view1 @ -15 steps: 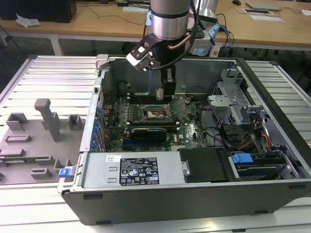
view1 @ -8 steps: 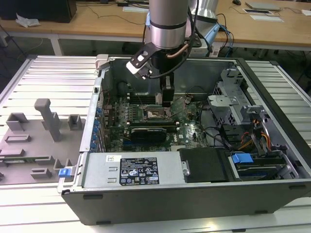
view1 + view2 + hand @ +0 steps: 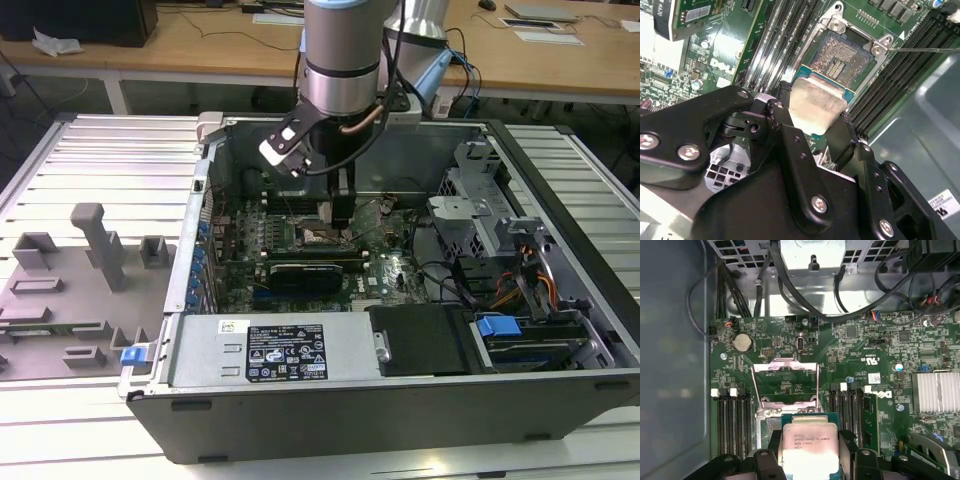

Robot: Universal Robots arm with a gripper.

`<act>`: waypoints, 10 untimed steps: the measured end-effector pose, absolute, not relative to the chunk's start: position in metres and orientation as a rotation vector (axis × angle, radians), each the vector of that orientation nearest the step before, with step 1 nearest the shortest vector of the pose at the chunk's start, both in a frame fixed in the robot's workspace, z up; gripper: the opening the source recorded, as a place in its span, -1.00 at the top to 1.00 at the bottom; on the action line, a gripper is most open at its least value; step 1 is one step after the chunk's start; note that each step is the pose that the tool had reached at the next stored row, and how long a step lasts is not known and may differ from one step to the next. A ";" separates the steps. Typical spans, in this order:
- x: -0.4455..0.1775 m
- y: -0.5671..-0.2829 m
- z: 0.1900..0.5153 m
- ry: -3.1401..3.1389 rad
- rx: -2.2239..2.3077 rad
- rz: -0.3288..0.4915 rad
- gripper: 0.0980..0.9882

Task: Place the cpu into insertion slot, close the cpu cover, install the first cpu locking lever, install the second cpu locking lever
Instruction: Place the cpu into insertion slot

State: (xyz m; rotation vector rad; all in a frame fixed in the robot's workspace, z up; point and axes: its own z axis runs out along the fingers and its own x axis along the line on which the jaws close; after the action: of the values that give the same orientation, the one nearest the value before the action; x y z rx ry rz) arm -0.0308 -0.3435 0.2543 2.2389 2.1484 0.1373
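Above socket [image 3: 842, 57], we note claw [image 3: 814, 125] clamped on chip [image 3: 817, 100]; placing step in hand, square alignment needed

First wrist view: cpu [image 3: 807, 442] cut off by picture edge on side away from insertion slot [image 3: 768, 426]; hand [image 3: 810, 442] fingers [image 3: 847, 445] cover cpu flanks; cpu hides most of insertion slot. Exterior view: hand [image 3: 335, 212] blocks part of insertion slot; cpu too small to tell.
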 end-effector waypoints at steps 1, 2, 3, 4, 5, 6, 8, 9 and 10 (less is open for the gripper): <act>-0.031 -0.344 0.253 2.149 2.238 0.137 0.02; -0.031 -0.343 0.251 2.150 2.238 0.138 0.02; -0.032 -0.343 0.249 2.151 2.237 0.138 0.02; -0.032 -0.343 0.247 2.153 2.235 0.138 0.02; -0.033 -0.343 0.246 2.155 2.233 0.138 0.02; -0.034 -0.343 0.245 2.156 2.232 0.138 0.02; -0.035 -0.343 0.243 2.159 2.229 0.138 0.02; -0.035 -0.342 0.242 2.161 2.227 0.138 0.02; -0.035 -0.342 0.241 2.164 2.225 0.138 0.02</act>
State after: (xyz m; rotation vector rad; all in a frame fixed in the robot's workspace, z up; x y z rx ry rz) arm -0.0354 -0.3418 0.2412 2.2249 2.1636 0.1376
